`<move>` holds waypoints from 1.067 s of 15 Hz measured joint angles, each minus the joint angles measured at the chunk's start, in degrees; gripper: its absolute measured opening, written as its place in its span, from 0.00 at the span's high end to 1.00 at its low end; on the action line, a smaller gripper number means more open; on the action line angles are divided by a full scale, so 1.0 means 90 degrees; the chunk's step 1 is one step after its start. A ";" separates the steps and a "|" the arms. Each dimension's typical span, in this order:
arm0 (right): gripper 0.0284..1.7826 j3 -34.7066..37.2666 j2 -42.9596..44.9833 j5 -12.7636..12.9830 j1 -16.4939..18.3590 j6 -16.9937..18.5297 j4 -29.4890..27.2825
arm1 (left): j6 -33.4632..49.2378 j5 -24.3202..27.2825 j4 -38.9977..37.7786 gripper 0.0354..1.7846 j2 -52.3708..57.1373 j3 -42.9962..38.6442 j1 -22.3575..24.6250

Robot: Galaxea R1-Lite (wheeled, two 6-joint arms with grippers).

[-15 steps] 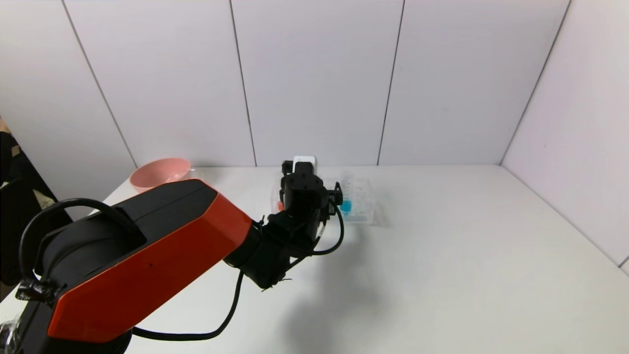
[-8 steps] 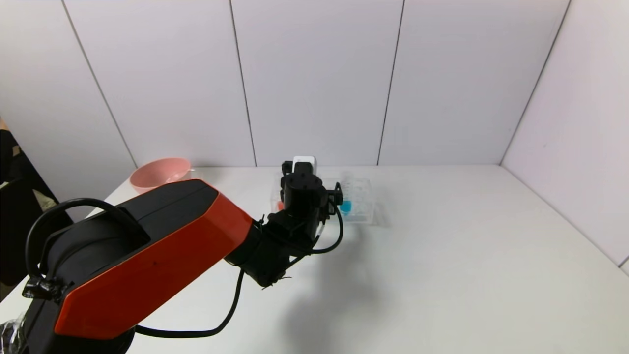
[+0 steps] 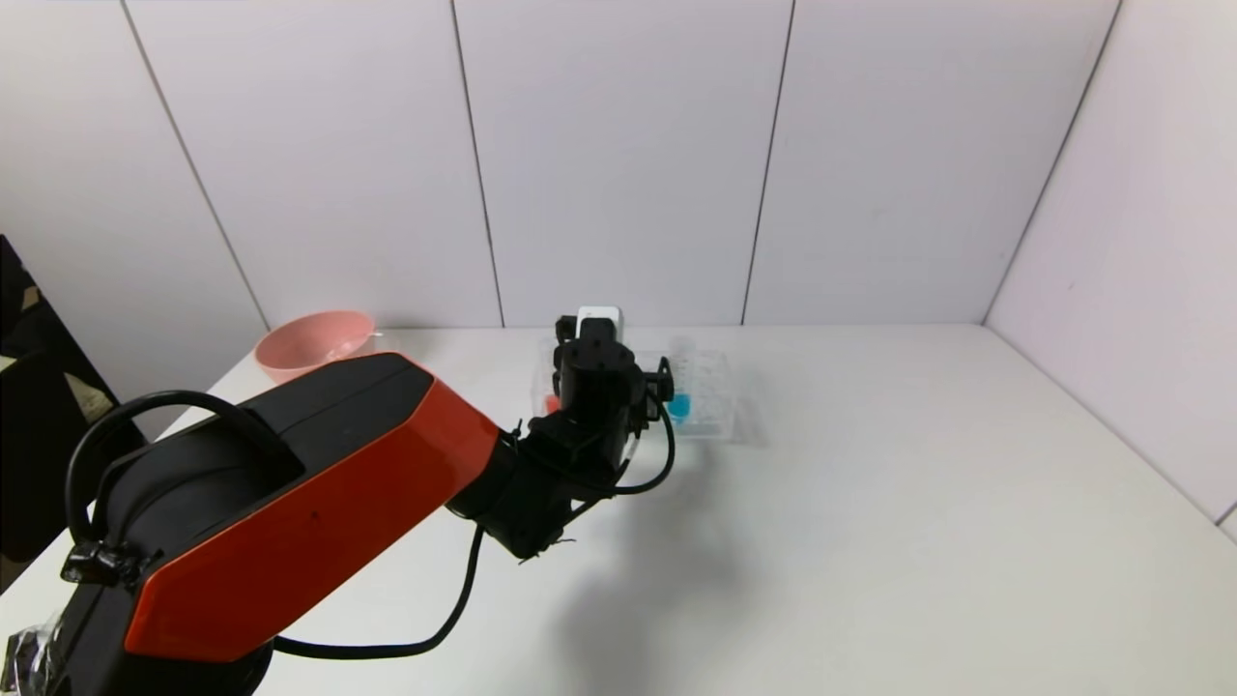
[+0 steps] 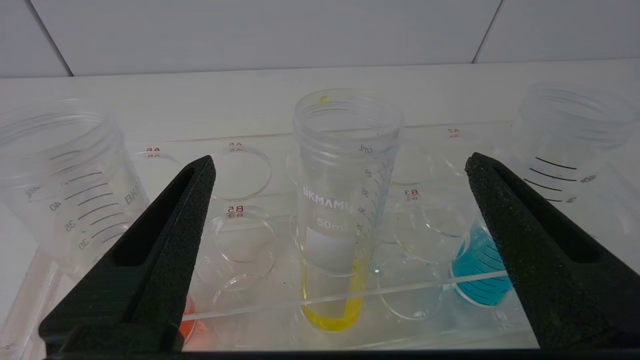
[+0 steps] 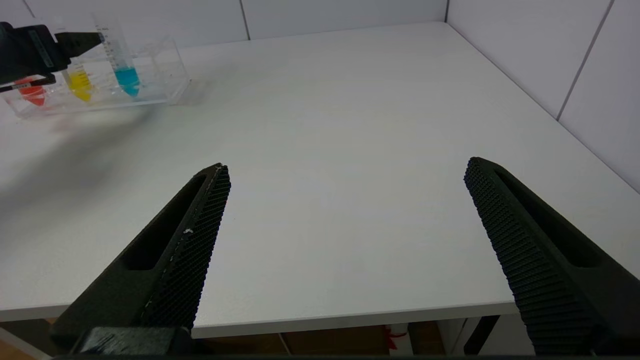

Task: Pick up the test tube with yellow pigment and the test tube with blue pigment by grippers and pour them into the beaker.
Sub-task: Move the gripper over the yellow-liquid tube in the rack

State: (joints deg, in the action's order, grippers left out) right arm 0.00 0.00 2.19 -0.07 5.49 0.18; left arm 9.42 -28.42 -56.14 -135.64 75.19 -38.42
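Note:
My left gripper [image 4: 340, 161] is open, its two black fingers standing either side of the test tube with yellow pigment [image 4: 345, 200], apart from it. That tube stands upright in a clear rack [image 4: 250, 305]. The test tube with blue pigment [image 4: 575, 140] stands in the same rack just outside one finger. In the head view my left wrist [image 3: 599, 387] hides the yellow tube, and the blue one [image 3: 679, 404] shows beside it. A faint clear vessel beside the pink bowl may be the beaker [image 3: 380, 340]. My right gripper [image 5: 347, 167] hangs open over the table's near edge, empty.
A tube with red-orange liquid [image 4: 60, 170] stands in the rack outside the other left finger. The pink bowl [image 3: 314, 340] sits at the back left of the white table [image 3: 918, 503]. Walls close the back and right sides.
The left arm's upper part has shifted slightly to the right. The left gripper stays at the rack, still open.

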 joint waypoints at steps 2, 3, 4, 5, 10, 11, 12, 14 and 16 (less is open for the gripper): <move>0.04 0.0000 0.0000 0.0000 0.0003 0.0000 0.0000 | -0.0003 0.0003 0.0012 0.02 -0.0037 0.0051 0.0024; 0.04 0.0000 0.0000 0.0000 0.0003 -0.0001 0.0000 | -0.0003 0.0003 0.0018 0.02 -0.0057 0.0076 0.0034; 0.04 0.0000 0.0000 0.0000 0.0000 0.0000 0.0000 | 0.0000 0.0003 0.0020 0.02 -0.0076 0.0092 0.0037; 0.04 0.0000 0.0000 0.0000 -0.0003 0.0000 0.0000 | -0.0003 0.0003 0.0027 0.02 -0.0091 0.0104 0.0041; 0.04 0.0000 0.0000 0.0000 0.0003 -0.0001 0.0003 | -0.0003 0.0034 0.0064 0.03 -0.0119 0.0126 0.0047; 0.04 0.0000 0.0000 0.0000 0.0000 0.0000 0.0003 | -0.0003 0.0034 0.0069 0.03 -0.0129 0.0144 0.0062; 0.04 0.0000 0.0000 0.0000 0.0000 0.0000 0.0003 | -0.0003 0.0037 0.0079 0.03 -0.0140 0.0168 0.0080; 0.04 0.0000 0.0000 0.0000 0.0000 0.0000 0.0003 | 0.0005 0.0050 0.0152 0.04 -0.0152 0.0217 0.0116; 0.04 0.0000 0.0000 0.0000 -0.0003 0.0000 0.0003 | 0.0005 0.0061 0.0175 0.04 -0.0161 0.0245 0.0141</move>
State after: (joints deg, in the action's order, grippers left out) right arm 0.00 0.00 2.19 -0.10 5.49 0.21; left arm 9.47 -27.87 -54.57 -137.10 77.40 -37.16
